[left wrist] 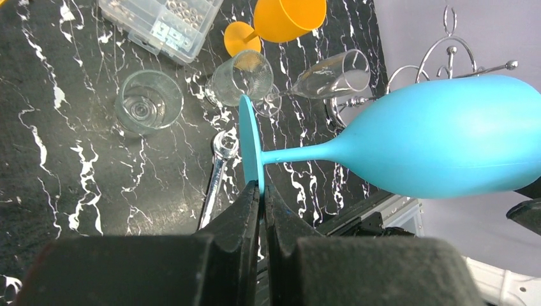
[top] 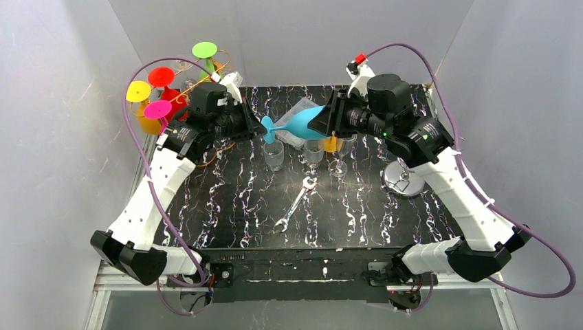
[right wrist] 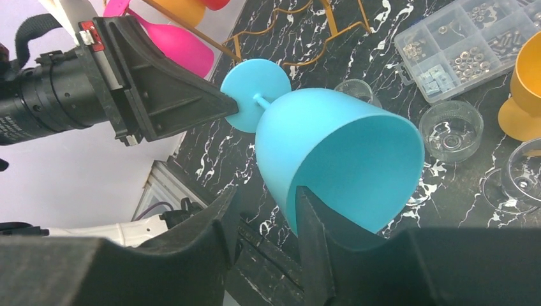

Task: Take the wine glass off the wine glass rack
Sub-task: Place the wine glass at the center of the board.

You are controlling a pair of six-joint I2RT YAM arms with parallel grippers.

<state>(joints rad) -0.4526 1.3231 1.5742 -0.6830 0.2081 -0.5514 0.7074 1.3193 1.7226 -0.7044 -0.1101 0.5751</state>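
Nearest the arm bases a wrench (top: 297, 203) lies on the black marbled table (top: 234, 206), and clear glasses (top: 273, 155) stand just beyond it. Above those, the blue wine glass (top: 300, 124) hangs on its side in the air, apart from the rack, with its foot to the left. The left gripper (left wrist: 260, 191) is clamped tight on the rim of the foot. The right gripper (right wrist: 266, 204) has its fingers apart, straddling the bowl's wall at the mouth (one inside, one outside with a gap showing). Farther back sit a parts box (right wrist: 459, 44) and an orange glass (right wrist: 523, 83). At the far left, the wine glass rack (top: 223, 62) carries coloured glasses (top: 157, 109).
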